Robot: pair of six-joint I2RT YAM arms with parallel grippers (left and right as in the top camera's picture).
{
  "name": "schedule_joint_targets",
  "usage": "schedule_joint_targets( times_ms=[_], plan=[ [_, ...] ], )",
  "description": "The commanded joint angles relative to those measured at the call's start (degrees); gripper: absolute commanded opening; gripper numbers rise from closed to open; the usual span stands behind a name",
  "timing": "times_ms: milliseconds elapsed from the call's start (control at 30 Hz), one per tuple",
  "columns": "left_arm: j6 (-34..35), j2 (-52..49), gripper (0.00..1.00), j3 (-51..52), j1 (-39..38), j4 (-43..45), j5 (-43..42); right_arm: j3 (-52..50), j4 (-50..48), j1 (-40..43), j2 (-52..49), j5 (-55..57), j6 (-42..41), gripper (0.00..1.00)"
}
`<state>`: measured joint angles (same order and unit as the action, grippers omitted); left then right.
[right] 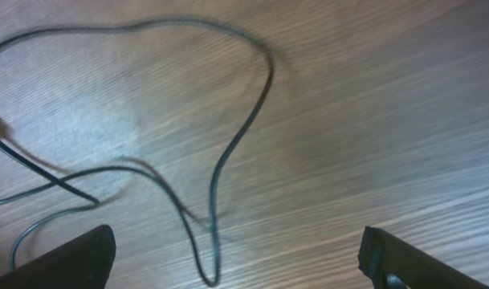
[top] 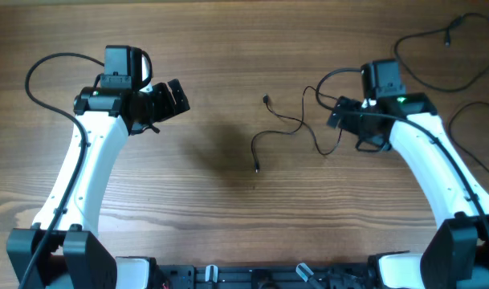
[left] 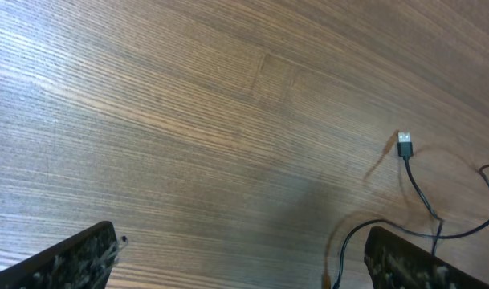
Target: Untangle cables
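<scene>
Sprawling on table (top: 228, 217), cables (top: 278, 131); left gripper (top: 178, 98), right gripper (top: 344, 124) gaping

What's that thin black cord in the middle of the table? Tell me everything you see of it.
The cord is thin, black and limp. It lies flat on the wooden table in loose loops that cross one another. One end carries a small metal plug; another end lies nearer the robot. Loops sit beneath the open right gripper, which is not holding it.

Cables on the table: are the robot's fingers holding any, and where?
Nothing is held. The left fingers and right fingers stand open, and the cables lie loose on the table.
</scene>
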<state>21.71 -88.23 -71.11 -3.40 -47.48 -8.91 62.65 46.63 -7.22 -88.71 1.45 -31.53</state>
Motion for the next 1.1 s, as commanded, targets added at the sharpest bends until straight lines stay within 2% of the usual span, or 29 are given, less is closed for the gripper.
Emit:
schedule_joint_targets(
  times_ms=[0, 200, 367, 633, 833, 967, 1067],
  plan=[
    [-0.31, 0.33, 1.0, -0.15, -0.09, 0.13, -0.46, -6.32, -8.28, -2.38, -0.02, -9.03, 0.59, 1.0],
    [-0.31, 0.33, 1.0, -0.15, -0.09, 0.13, -0.46, -15.78, -26.82, -4.52, -0.02, -11.23, 3.91, 1.0],
    [-0.31, 0.33, 1.0, -0.15, -0.09, 0.15, -0.46, -20.83, -38.99, -4.57, -0.35, -10.8, 14.4, 1.0],
    [-0.31, 0.33, 1.0, -0.15, -0.09, 0.13, -0.46, -20.87, -44.76, -4.68, -0.35, -11.54, 34.91, 1.0],
    [-0.31, 0.33, 1.0, -0.15, -0.09, 0.13, -0.46, -19.45, -44.41, -7.91, -0.33, -10.1, 42.1, 1.0],
    [-0.31, 0.33, 1.0, -0.15, -0.09, 0.13, -0.46, -15.67, -41.68, -13.7, -0.33, 0.42, 42.75, 1.0],
    [-0.31, 0.33, 1.0, -0.15, -0.09, 0.13, -0.46, -13.86, -40.7, -17.66, -0.33, 2.86, 46.95, 1.0]
  ],
)
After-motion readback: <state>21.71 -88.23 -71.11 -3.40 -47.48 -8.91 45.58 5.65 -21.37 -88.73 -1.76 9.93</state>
